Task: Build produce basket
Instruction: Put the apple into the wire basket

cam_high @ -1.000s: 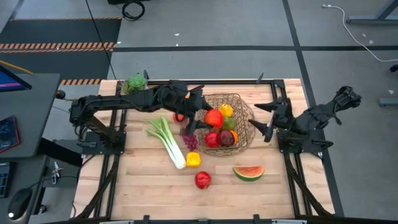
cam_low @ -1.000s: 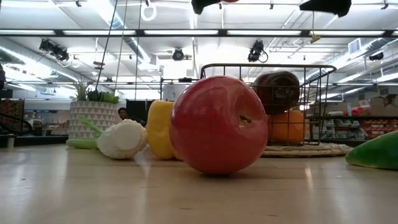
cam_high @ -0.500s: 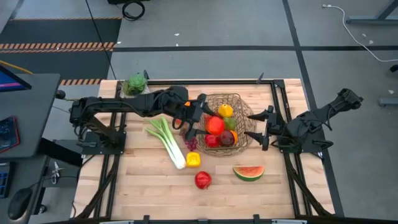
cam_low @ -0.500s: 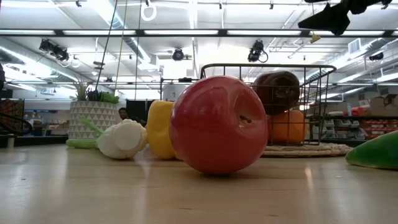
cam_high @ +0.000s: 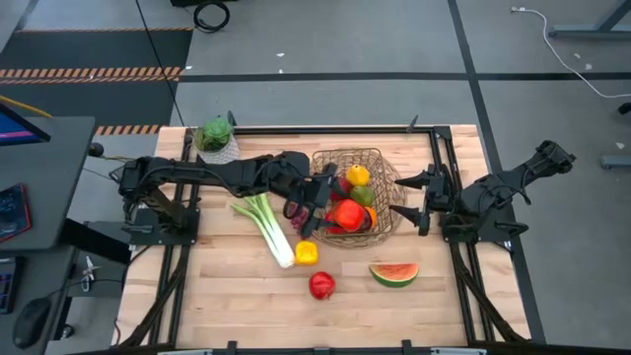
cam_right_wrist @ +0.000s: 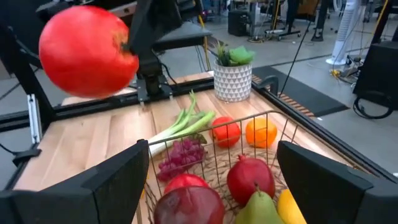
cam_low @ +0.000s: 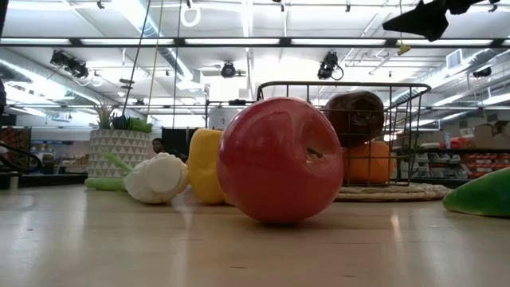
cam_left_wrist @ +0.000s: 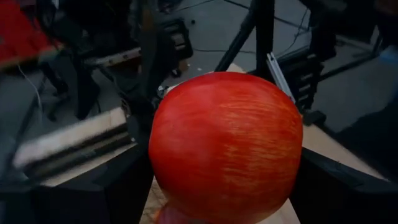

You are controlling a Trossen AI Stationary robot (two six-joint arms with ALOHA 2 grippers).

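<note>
Left claw [cam_high: 338,212]: reaches from the left side of the desk over the basket; its two dark fingers are spread around a red apple [cam_left_wrist: 225,146], one on each side, holding it above the fruit already in the basket.
Held apple: in the right wrist view it hangs in the air [cam_right_wrist: 88,51], clear of the basket's contents.
Right claw [cam_high: 412,202]: just beside the basket's right rim, fingers [cam_right_wrist: 115,180] spread wide, nothing between them; it points across the basket toward the left arm.
Basket [cam_high: 390,176]: rectangular wire basket at the far middle of the desk [cam_high: 217,296]; it holds a pear, an orange, a pomegranate, a dark red fruit and other pieces.
Leek [cam_high: 266,225]: lies on the desk left of the basket, white end toward the near edge.
Grapes [cam_high: 300,223]: on the desk between the leek and the basket.
Yellow pepper [cam_high: 307,253]: on the desk, just past the leek's white end.
Second apple [cam_high: 321,285]: alone near the front edge; it fills the middle of the low view.
Watermelon slice [cam_high: 393,273]: on the desk in front of the basket, to the right.
Potted plant [cam_high: 215,135]: at the far left corner.
</note>
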